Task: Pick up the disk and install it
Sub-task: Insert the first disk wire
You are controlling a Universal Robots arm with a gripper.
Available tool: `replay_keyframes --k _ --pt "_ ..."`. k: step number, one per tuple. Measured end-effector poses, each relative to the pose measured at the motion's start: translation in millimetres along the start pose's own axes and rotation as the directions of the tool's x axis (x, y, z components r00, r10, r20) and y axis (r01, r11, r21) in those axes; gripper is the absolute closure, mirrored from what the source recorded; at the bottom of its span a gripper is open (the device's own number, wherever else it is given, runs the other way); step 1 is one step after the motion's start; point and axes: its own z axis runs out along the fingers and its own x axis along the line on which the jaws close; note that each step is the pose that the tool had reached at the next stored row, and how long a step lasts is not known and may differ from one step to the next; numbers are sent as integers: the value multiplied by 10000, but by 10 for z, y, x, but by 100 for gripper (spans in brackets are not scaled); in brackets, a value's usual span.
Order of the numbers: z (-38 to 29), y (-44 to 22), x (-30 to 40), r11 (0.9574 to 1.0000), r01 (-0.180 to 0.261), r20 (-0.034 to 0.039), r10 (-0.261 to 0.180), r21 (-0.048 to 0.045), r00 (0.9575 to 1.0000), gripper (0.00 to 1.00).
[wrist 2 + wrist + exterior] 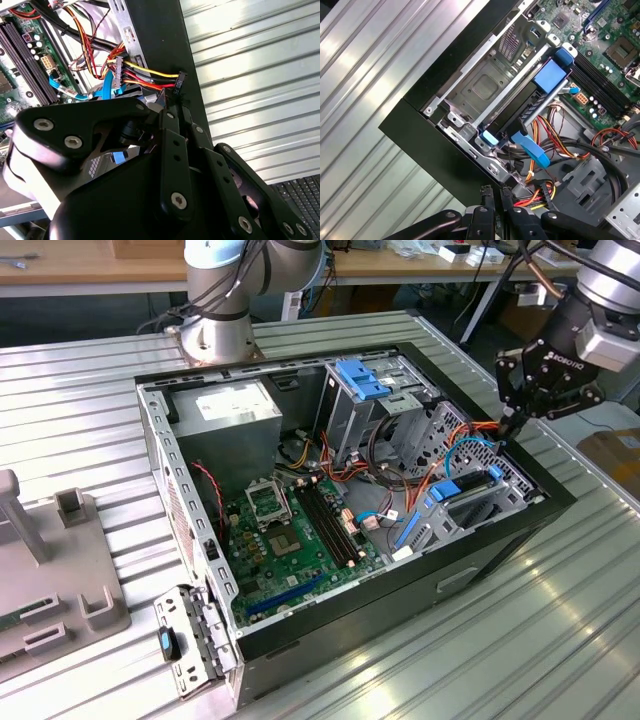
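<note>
Closest in the exterior view, the ribbed metal table [520, 640] carries an open computer case [480, 560], lying on its side with its insides exposed. On the floor of the case lies the green circuit board [290, 540]. Past the board, at the case corner toward the exterior view's right, a metal bay holds the disk [478, 502]; the first wrist view shows it [520, 107] as a dark slab standing on edge in that bay, with blue plastic at its ends.

The gripper [510, 425] hangs just above the case rim beside that bay, apart from the disk. In both wrist views its fingers are drawn narrow [495, 191], almost together, closed on a black plug [179, 82] on a bundle of red, yellow and black wires [145, 75].

At the far end of the case sits the grey power box [235, 405]. Beyond the case stands the arm's base [215, 335].
</note>
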Motion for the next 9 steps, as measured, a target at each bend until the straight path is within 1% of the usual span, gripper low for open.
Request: replay_keyframes --k 2,4,7,9 --pt "-23 4 -4 10000 -1 -18 1 21 10000 84" --pt "-36 18 -16 10000 1 -59 -1 64 10000 84" --pt "-43 60 -53 9999 2 -116 0 131 9999 84" --pt "-60 84 -74 9998 2 -158 1 174 9999 84"
